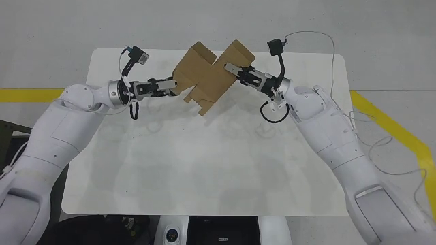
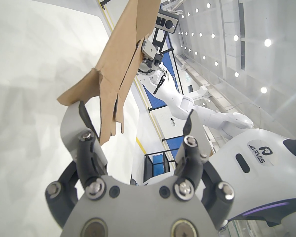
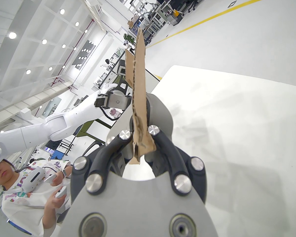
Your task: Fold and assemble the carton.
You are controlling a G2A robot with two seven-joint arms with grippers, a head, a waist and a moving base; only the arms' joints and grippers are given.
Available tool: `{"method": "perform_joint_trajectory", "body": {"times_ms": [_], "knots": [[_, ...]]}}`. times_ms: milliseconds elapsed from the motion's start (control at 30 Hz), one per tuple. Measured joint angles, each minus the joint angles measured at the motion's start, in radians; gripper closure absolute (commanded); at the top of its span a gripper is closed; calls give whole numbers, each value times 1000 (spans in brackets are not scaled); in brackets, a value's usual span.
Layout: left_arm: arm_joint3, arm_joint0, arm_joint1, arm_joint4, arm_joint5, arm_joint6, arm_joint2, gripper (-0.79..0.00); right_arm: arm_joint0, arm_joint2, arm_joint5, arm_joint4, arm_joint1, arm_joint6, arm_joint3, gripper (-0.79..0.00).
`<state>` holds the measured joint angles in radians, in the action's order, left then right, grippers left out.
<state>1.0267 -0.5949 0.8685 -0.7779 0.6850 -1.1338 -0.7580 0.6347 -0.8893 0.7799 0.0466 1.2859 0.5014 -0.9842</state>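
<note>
One carton [image 1: 208, 75]: brown corrugated board, flattened, flaps splayed, held in the air above the far middle of the white counter [image 1: 204, 177]. Right claw [image 3: 138, 122] clenched on one edge. Left claw [image 2: 135, 109] released, fingers spread, just beside a flap corner.

Matt brown cardboard carton [image 1: 211, 75], smooth matt white table [image 1: 204, 163].

Top camera: overhead, facing down at a slant, taking in the whole surface [image 1: 204, 177]. Wrist cameras: close behind left gripper [image 2: 137, 109] and right gripper [image 3: 139, 127], facing outward. All three views share the carton [image 1: 208, 75].
</note>
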Motion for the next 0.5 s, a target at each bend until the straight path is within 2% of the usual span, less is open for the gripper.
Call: {"method": "perform_joint_trajectory", "body": {"times_ms": [200,333,467,500], "knots": [[-24,3,14,3,-8,-9,-12,-289,1,-4,1,-1,5,7,1,0],[-37,3,22,23,-10,-10,-17,-249,1,-8,3,-5,7,9,3,0],[-49,2,31,39,-15,-3,-24,-151,2,-11,5,-7,9,13,2,0],[-51,2,33,43,-15,-2,-25,-71,3,-12,6,-7,10,13,1,0]]}}
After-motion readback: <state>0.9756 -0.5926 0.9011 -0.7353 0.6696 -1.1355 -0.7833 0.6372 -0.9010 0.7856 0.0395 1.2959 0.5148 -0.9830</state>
